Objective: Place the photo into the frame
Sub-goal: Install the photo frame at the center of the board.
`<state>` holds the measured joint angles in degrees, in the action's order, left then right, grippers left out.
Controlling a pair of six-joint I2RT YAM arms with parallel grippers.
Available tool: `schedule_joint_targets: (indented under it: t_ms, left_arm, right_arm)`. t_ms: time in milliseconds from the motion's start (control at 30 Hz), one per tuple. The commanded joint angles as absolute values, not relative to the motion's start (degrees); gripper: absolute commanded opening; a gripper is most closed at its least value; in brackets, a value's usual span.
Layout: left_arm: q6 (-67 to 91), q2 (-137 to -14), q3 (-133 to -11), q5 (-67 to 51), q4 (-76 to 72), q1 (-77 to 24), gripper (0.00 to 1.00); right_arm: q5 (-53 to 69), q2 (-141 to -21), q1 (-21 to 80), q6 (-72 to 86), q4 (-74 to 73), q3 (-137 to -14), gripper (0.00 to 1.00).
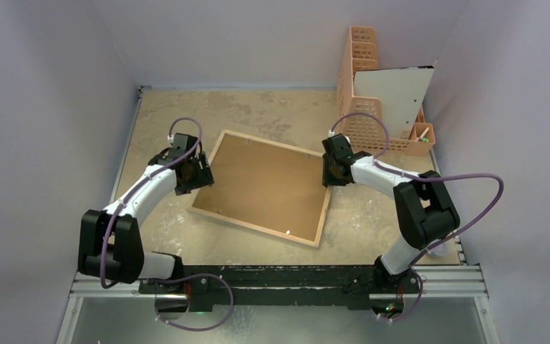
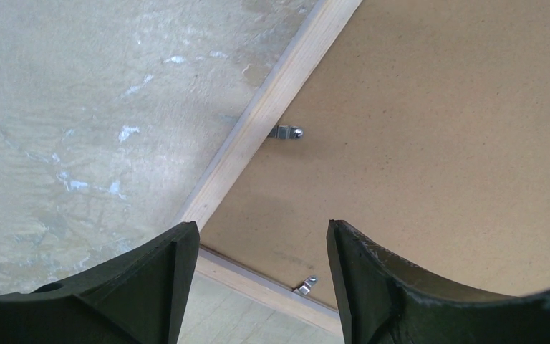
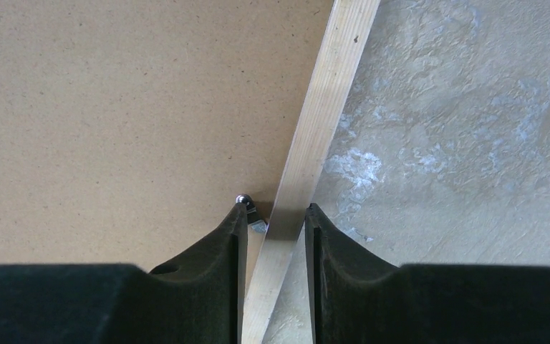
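**Frame** (image 1: 254, 227): lies face down on the table (image 1: 272, 111) between the two grippers, with its light wood rim up. Its long axis runs from one arm across to the other, slightly skewed.

**Brown backing board** (image 1: 268, 183): seated inside the rim and covering the whole opening. Small metal tabs hold it.

**Right gripper** (image 3: 276, 215): jaws part-open and holding the frame. They straddle the frame's side rim, board to the gripper's left, bare table to its right. The rim runs straight ahead from between the fingers. One metal tab (image 3: 247, 208) sits against the inner tip of the left finger.

**Left gripper** (image 2: 261, 236): jaws wide apart and empty, hovering over the frame's corner. One tab (image 2: 286, 132) lies ahead of the fingers, another (image 2: 306, 285) just between them.

**Judgement:** the board must come out first, so the tabs are likely the next targets. The right arm is the nearer to one.

**Orange lattice basket** (image 1: 362, 122): beyond the right gripper, well apart from the frame. It holds an upright white sheet (image 1: 394, 97), which may be the photo, though I cannot tell. A small end compartment holds items too small to name.
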<state>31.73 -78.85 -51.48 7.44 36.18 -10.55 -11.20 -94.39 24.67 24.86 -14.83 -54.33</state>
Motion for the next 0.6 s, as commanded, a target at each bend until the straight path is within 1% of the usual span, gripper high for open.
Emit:
schedule_joint_targets:
  t_ms: [0,133,167,200,233,267,333,433,567]
  left_arm:
    - [38.4,-74.5,-47.7,8.7,32.2,-10.6,0.69]
    - [42.7,-71.8,-43.6,11.2,29.4,-10.6,0.69]
    - [43.5,-71.4,-43.0,11.5,29.1,-10.6,0.69]
    - [44.2,-71.0,-42.3,11.6,28.8,-10.6,0.69]
    - [44.8,-70.5,-41.6,11.3,28.6,-10.6,0.69]
    - [45.4,-69.9,-41.1,11.3,28.6,-10.6,0.69]
    - [46.7,-68.7,-39.9,11.7,29.0,-10.6,0.69]
    - [48.1,-66.4,-38.3,12.8,29.7,-10.6,0.71]
    - [48.5,-65.6,-36.9,12.7,30.0,-10.6,0.72]
  right_arm:
    - [-12.5,-96.7,24.5,22.9,-18.1,-54.7,0.18]
    - [-12.7,-95.4,24.6,22.5,-19.0,-55.0,0.16]
    - [-12.4,-95.2,24.6,22.4,-19.3,-55.2,0.19]
    - [-11.7,-95.0,24.5,22.3,-19.6,-55.3,0.24]
    - [-11.1,-94.8,24.5,22.4,-19.9,-55.4,0.33]
    - [-10.5,-94.5,24.5,22.5,-20.0,-55.5,0.39]
    - [-9.3,-94.1,24.5,22.6,-20.3,-55.5,0.45]
    - [-7.7,-94.2,24.6,22.3,-20.3,-55.3,0.46]
    - [-7.2,-95.0,24.6,21.9,-20.2,-55.3,0.44]
